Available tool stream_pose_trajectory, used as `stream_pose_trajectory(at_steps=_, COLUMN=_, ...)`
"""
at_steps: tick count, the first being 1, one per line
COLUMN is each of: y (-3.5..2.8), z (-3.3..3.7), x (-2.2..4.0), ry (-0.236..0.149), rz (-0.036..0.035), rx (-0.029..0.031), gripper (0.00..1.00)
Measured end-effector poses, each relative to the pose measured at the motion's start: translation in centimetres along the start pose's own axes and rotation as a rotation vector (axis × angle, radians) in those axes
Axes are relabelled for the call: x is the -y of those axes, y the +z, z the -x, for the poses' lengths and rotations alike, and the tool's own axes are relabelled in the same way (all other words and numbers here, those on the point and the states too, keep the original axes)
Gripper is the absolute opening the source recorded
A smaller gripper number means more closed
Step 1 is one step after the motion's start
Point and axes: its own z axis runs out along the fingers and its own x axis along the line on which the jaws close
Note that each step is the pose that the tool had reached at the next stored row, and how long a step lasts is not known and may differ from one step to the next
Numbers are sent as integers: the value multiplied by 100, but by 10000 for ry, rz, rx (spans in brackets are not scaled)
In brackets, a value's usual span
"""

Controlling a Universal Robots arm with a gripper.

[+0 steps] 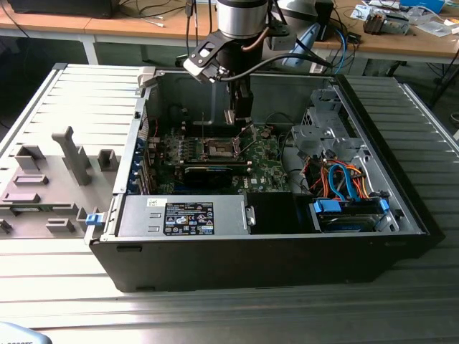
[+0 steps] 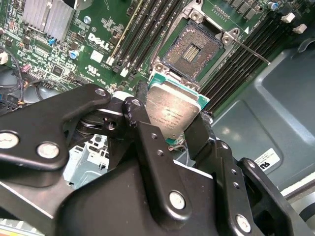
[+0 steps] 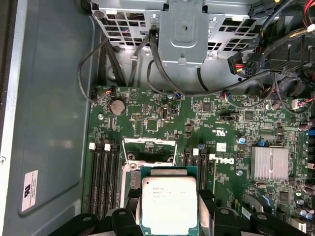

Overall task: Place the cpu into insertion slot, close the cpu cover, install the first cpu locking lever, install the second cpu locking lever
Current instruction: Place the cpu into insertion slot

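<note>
- Second wrist view: the gripper (image 2: 167, 120) is clenched on the cpu (image 2: 173, 109), with one black finger against each of two opposite edges. The dull silver top faces the camera.
- In the first wrist view, the gripper (image 3: 167, 216) holds the cpu (image 3: 169, 204) level, and a green border shows around the metal top.
- The cpu hangs clear of the board and is not seated. It is near the insertion slot (image 2: 193, 48), whose dark contact field lies uncovered.
- In the first wrist view, the cpu overlaps part of the insertion slot (image 3: 134, 178).
- The cpu cover (image 3: 148, 141) stands raised off the socket, just beyond the cpu.
- A thin silvery locking lever (image 2: 250, 50) angles out from a socket corner and crosses in front of the memory slots (image 2: 231, 61).
- Memory slots (image 3: 104, 177) flank the socket on both sides.
- Farther out on the green motherboard (image 3: 162, 113) sits a finned heat sink (image 3: 269, 163).
- In the exterior view, the gripper (image 1: 239, 118) hangs inside the open computer case (image 1: 401, 215), above the insertion slot (image 1: 221, 148). The case rests on a ribbed metal table (image 1: 215, 315).
</note>
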Motion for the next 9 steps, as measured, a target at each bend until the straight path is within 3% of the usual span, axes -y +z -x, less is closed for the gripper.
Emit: stream_pose_trajectory(at_steps=9, y=3, z=0, x=0, ry=257, rz=4, rx=18, gripper=55)
